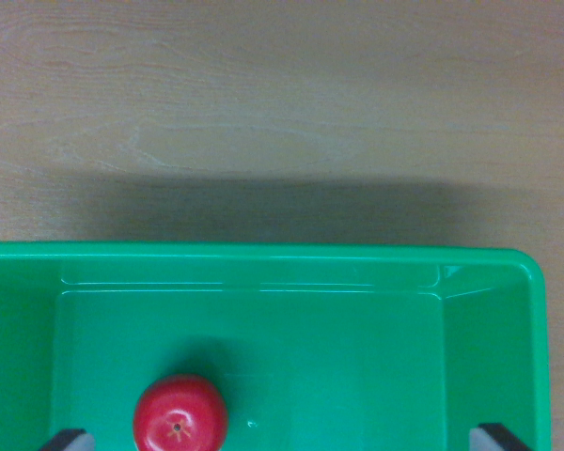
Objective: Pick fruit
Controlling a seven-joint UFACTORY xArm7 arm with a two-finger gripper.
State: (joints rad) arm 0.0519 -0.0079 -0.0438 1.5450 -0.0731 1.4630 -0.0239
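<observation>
End effector (287, 440): only two dark fingertips show, one at the bottom left (68, 440) and one at the bottom right of the wrist view; they stand far apart, so it is spread wide and holds nothing.
Fruit (180, 416): one round red fruit, a small dimple facing the camera, lies on the floor of the green bin (263, 252), close to the wrist view's bottom edge and toward its left. It sits just inside the left fingertip, well apart from the right one.
Green bin: its far rim runs across the middle of the view and its right rim curves down the wrist view's right; apart from the fruit, the visible floor is bare. Its near wall is out of view.
Worktop (282, 103): pale wood grain beyond the bin's far rim, with the bin's shadow lying along it.
Step in hand: lining up over the fruit before descending, by my reading.
How to do it well: shift toward the wrist view's left until the fruit sits midway between the fingertips, and bring it further up into view. Descend straight, stopping short of the bin floor. Close gently at the fruit's widest part, since a smooth round skin can squirt sideways if pinched off-centre.
Risk: the left fingertip landing on top of the fruit.
</observation>
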